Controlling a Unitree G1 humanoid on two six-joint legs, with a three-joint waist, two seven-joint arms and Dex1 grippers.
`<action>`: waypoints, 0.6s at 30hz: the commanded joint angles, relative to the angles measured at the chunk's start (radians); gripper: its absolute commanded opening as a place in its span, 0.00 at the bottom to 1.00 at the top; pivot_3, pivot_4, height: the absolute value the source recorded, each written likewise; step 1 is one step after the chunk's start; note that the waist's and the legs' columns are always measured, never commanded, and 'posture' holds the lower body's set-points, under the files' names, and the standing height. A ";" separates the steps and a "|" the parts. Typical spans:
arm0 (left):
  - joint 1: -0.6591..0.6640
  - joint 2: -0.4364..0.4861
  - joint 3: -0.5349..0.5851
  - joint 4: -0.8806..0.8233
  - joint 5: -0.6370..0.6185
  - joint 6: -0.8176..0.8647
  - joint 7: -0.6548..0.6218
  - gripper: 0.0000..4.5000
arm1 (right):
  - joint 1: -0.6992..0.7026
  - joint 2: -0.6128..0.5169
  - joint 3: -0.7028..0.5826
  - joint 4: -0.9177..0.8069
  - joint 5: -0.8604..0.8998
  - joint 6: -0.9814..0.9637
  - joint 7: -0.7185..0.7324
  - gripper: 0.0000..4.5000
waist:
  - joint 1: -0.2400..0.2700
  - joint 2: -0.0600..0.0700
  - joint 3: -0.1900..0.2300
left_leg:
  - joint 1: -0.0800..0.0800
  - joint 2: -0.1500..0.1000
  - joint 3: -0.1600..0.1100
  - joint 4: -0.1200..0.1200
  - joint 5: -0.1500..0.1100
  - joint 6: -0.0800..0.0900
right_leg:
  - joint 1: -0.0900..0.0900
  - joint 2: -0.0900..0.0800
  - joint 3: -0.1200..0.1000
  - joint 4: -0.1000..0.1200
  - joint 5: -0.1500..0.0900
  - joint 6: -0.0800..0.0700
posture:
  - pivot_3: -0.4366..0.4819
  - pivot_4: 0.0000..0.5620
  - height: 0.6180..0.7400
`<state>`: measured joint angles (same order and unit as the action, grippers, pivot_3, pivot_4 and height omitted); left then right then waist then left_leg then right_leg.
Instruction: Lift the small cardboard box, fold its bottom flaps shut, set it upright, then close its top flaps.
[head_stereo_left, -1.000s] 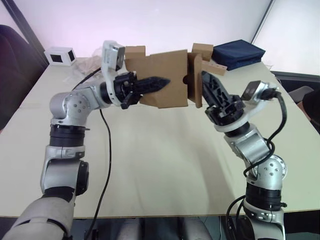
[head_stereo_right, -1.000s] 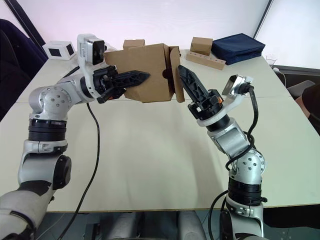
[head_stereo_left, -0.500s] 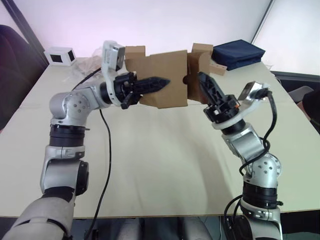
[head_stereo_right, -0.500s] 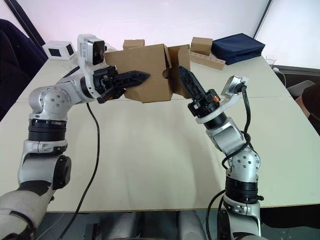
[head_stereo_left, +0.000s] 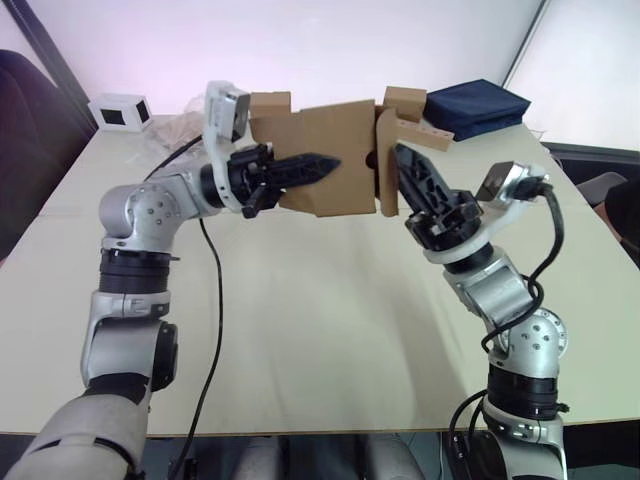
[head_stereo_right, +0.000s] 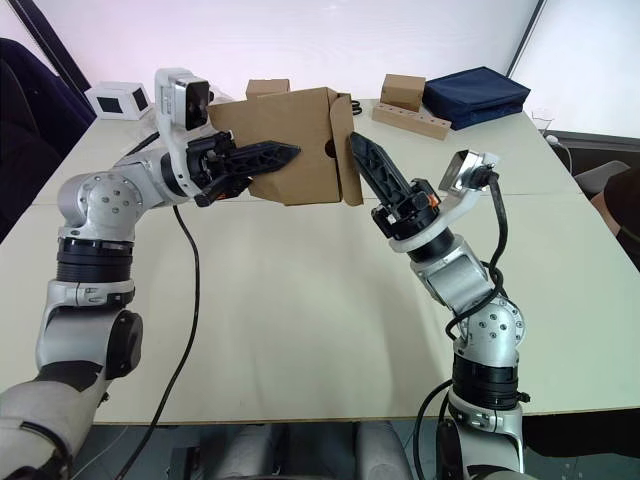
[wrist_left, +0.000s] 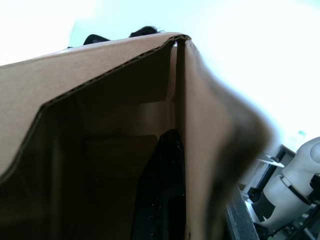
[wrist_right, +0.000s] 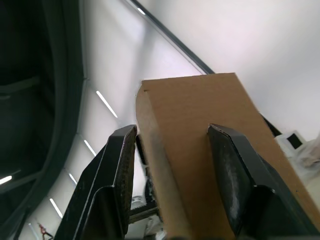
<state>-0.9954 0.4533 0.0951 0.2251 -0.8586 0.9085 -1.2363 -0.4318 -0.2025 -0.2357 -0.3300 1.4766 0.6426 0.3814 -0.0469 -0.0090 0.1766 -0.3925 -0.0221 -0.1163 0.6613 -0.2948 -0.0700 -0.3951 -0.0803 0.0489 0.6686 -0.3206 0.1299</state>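
White walls and a pale table (head_stereo_left: 300, 300) frame the scene.

Left eye view: the small cardboard box (head_stereo_left: 330, 155) is held in the air above the far half of the table, its open ends facing sideways. The left tool (head_stereo_left: 315, 165) grips the box's front wall, one black finger lying along the outer front face, the rest hidden by cardboard. The right tool (head_stereo_left: 405, 170) reaches up to the box's right end, where a flap (head_stereo_left: 388, 160) stands nearly edge-on. Behind lie a white box with a dark window (head_stereo_left: 120, 110), a second brown box (head_stereo_left: 405, 100), a navy cloth bundle (head_stereo_left: 475, 105) and a wooden block with holes (head_stereo_left: 425, 130).

Right eye view: the same arrangement; the right tool's fingers (head_stereo_right: 370, 170) reach up along the flap.

Left wrist view: the camera looks into the box's interior; one black finger (wrist_left: 162, 190) lies inside against the wall, so the tool is clamped on that wall.

Right wrist view: both fingers (wrist_right: 235, 170) stand moderately spread, the flap's edge between them; contact cannot be confirmed.
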 joint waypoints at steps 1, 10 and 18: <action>-0.024 0.004 0.016 -0.014 -0.007 -0.011 -0.006 0.00 | -0.006 -0.002 -0.009 -0.032 0.023 -0.010 0.006 0.51 | 0.000 0.000 0.000 | 0.000 0.000 0.000 0.000 0.000 0.000 | 0.000 0.000 0.000 0.000 0.000 0.000 | 0.48 0.27 1.00; -0.023 0.004 0.016 -0.022 -0.013 -0.004 -0.004 0.00 | -0.014 0.004 0.003 -0.003 -0.059 -0.037 -0.017 0.51 | 0.000 0.000 0.000 | 0.000 0.000 0.000 0.000 0.000 0.000 | 0.000 0.000 0.000 0.000 0.000 0.000 | 0.48 0.27 1.00; -0.020 0.001 0.018 -0.030 -0.018 0.002 -0.001 0.00 | -0.029 0.032 -0.006 0.021 -0.097 -0.072 -0.054 0.51 | 0.000 0.000 0.000 | 0.000 0.000 0.000 0.000 0.000 0.000 | 0.000 0.000 0.000 0.000 0.000 0.000 | 0.48 0.27 1.00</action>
<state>-0.9954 0.4524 0.0948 0.2251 -0.8586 0.9120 -1.2332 -0.4406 -0.1785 -0.2349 -0.3018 1.3811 0.5885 0.3366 -0.0470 -0.0090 0.1766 -0.3926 -0.0221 -0.1163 0.6613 -0.2947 -0.0701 -0.3952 -0.0802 0.0489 0.6686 -0.3206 0.1299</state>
